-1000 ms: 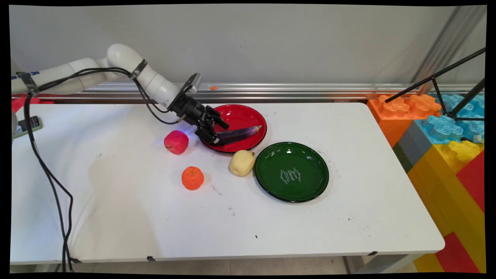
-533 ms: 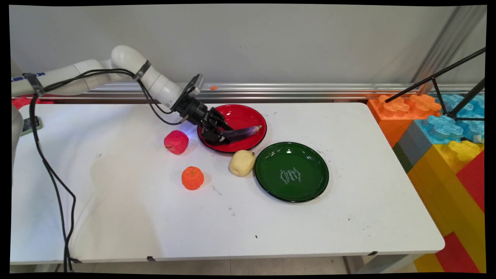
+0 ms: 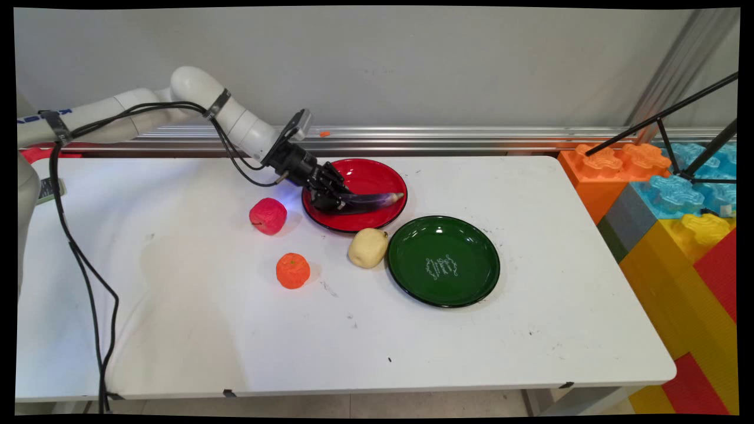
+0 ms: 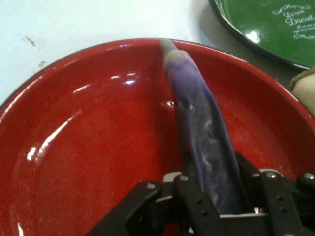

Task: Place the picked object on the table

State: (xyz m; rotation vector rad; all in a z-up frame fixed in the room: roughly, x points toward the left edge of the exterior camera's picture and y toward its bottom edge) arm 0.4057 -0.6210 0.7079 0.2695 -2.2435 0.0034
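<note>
arm: white arm [image 3: 194, 97] comes in from the upper left, black cables [image 3: 82, 259] drooping off it down past the bench's near-left edge

phone: some phone-looking thing [image 3: 50, 189] sits at the far left edge of the bench, mostly cut off, can't say more

red fruit: pinkish-red apple-ish fruit [image 3: 268, 215] on the bench, just left of the red plate, not touching it

orange: small orange fruit [image 3: 293, 270] sits nearer the camera, on its own, apart from the rest

tool: black tool [image 3: 337, 200] is low over the left part of the red plate, clamped on the thick end of the eggplant; in the hand view [image 4: 224, 204] the eggplant runs right up between the two fingers

eggplant: long purple eggplant [image 3: 374, 199] lies across the red plate, pale tip pointing right and reaching the plate's right rim; hand view shows it [image 4: 199, 128] stretching away from the tool to the rim. Resting on the plate or held just off it, I can't tell

red plate: shiny red plate [image 3: 365, 171] toward the back of the bench, middle-ish

yellow fruit: pale yellow fruit [image 3: 367, 247] just in front of the red plate, right up against the green plate's left edge

green plate: dark green plate [image 3: 465, 247] with white lettering in the middle, right of the yellow fruit, near the red plate

bench: white bench [image 3: 530, 330], scuffed with small dark marks

blocks: big toy blocks [image 3: 677, 218] in orange, blue, yellow and red stacked off the right end
</note>
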